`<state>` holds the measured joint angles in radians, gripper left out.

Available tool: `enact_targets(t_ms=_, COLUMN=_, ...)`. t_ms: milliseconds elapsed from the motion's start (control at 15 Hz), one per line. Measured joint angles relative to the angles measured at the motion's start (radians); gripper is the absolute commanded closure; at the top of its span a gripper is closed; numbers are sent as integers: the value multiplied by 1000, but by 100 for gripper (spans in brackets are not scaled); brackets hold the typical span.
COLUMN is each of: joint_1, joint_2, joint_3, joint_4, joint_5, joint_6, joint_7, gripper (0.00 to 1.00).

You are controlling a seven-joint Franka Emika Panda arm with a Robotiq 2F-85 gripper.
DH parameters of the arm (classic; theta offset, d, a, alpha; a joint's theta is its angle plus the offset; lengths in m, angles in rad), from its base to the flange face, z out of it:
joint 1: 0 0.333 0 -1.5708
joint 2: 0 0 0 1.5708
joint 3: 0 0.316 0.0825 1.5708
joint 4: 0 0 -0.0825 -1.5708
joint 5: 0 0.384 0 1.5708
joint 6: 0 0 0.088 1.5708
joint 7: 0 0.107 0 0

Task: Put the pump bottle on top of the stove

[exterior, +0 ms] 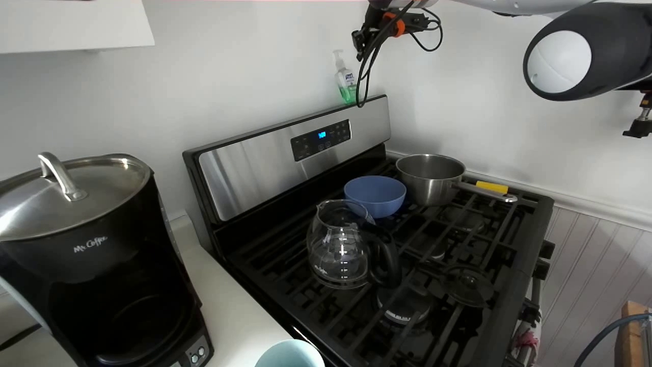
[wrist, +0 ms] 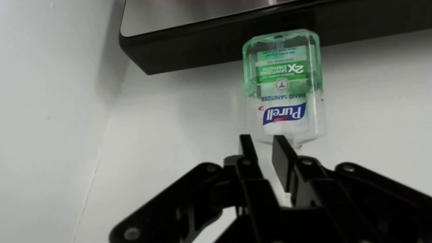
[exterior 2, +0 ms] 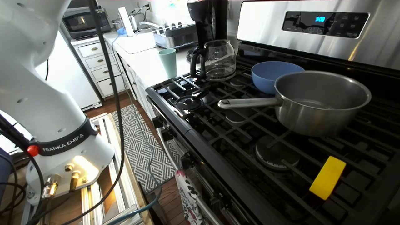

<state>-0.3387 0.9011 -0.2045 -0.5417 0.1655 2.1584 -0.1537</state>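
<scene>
The pump bottle point(exterior: 346, 86) is translucent green below and clear above, with a pale pump head. In an exterior view it stands nearly upright at the top edge of the back panel of the stove point(exterior: 265, 171). In the wrist view, which is upside down, the bottle point(wrist: 283, 84) shows its Purell label and its base overlaps the panel's dark top point(wrist: 202, 50). My gripper point(wrist: 262, 138) has its fingers partly apart, level with the bottle's shoulder; its fingers hide most of the pump head. I see nothing clamped between them. The gripper point(exterior: 359, 51) is just right of the bottle in an exterior view.
On the grates are a glass carafe point(exterior: 338, 250), a blue bowl point(exterior: 377, 196), a steel saucepan point(exterior: 430, 178) and a yellow block point(exterior 2: 328, 178). A black coffee maker point(exterior: 102, 265) and a light green cup point(exterior 2: 168, 62) stand on the counter. White walls are close behind and beside the bottle.
</scene>
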Motion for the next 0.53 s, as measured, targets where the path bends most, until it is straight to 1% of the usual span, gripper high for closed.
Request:
enact_targets(t_ms=133, joint_1=-25, joint_2=-11, joint_3=11, joint_4=-1, joint_5=14, joint_6=0, joint_7=-22, gripper=32)
enact_targets(t_ms=200, joint_1=-45, joint_2=-17, joint_3=27, joint_4=-2, joint_5=33, joint_6=0, joint_7=-56, gripper=26)
enact_targets(t_ms=267, joint_1=-69, joint_2=-25, joint_3=48, joint_4=-4, joint_5=57, joint_6=-3, joint_7=-104, gripper=18)
enact_targets(t_ms=400, joint_1=-124, joint_2=-41, joint_3=92, joint_4=-6, joint_5=106, joint_6=-42, joint_7=-218, gripper=5)
enact_targets(t_ms=467, joint_1=-151, joint_2=-50, joint_3=111, joint_4=-7, joint_5=126, joint_6=-77, joint_7=-274, gripper=1)
enact_targets(t_ms=533, joint_1=-176, joint_2=-59, joint_3=129, joint_4=-8, joint_5=145, joint_6=-115, joint_7=-329, gripper=0)
